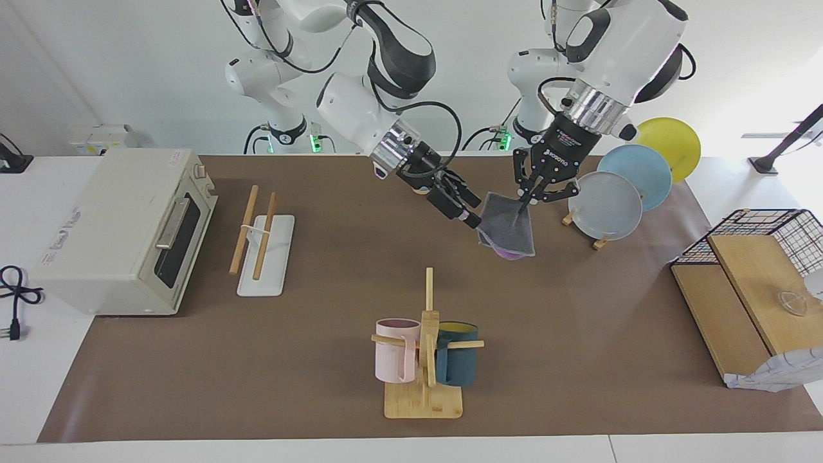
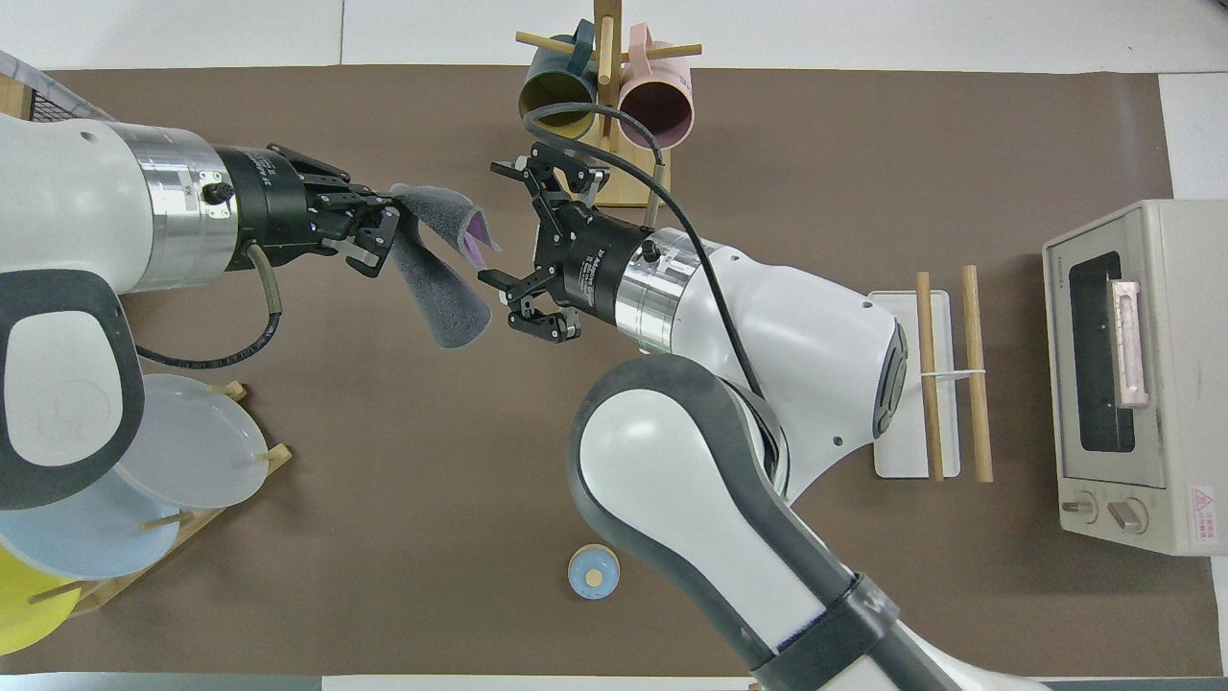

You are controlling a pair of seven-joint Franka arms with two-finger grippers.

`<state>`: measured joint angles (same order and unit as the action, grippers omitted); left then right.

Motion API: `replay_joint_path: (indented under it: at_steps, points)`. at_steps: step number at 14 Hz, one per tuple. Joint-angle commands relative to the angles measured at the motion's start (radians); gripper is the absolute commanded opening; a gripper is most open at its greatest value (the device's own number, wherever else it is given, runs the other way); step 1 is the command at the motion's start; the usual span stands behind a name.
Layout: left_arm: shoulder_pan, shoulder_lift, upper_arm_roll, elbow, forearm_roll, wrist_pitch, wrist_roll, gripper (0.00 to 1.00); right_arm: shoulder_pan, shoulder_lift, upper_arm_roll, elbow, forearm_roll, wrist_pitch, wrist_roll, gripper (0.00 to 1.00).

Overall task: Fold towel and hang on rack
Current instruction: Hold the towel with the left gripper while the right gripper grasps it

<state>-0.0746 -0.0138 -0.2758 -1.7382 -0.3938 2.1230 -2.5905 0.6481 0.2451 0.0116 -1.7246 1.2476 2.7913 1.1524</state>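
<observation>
Up in the air hangs the towel [image 1: 508,228] — grey face out, purple peeking at its lower fold — over bare table beside the plate stand [image 1: 598,241]. Left gripper [image 1: 537,193] pinches its top edge; right gripper [image 2: 523,250], jaws spread wide, sits just beside it. One rack [image 1: 265,247], two rods. Three plates on the stand. Two mugs on the mug tree [image 1: 425,360].

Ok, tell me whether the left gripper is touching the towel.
Touching. The facing view shows the left gripper pinched on the towel at its upper edge, with the cloth hanging from it.
</observation>
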Motion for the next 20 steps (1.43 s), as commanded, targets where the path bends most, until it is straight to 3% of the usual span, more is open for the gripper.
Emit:
replay_joint_path:
  at_steps: [1,8,12,20]
  points:
    - [-0.007,-0.031,0.006,-0.037,-0.017,0.029,-0.042,0.0,-0.001,0.075,0.004,0.086,0.023,0.022,0.004,1.0]
    - [-0.013,-0.032,0.006,-0.038,-0.017,0.038,-0.077,0.0,0.021,0.094,0.004,0.119,0.015,0.033,0.0,1.0]
    - [-0.013,-0.035,0.006,-0.043,-0.017,0.04,-0.082,0.0,0.038,0.088,0.004,0.07,0.009,0.031,-0.074,1.0]
    - [-0.014,-0.035,0.006,-0.043,-0.017,0.041,-0.097,0.0,0.022,0.083,0.004,0.068,0.009,0.008,-0.102,1.0]
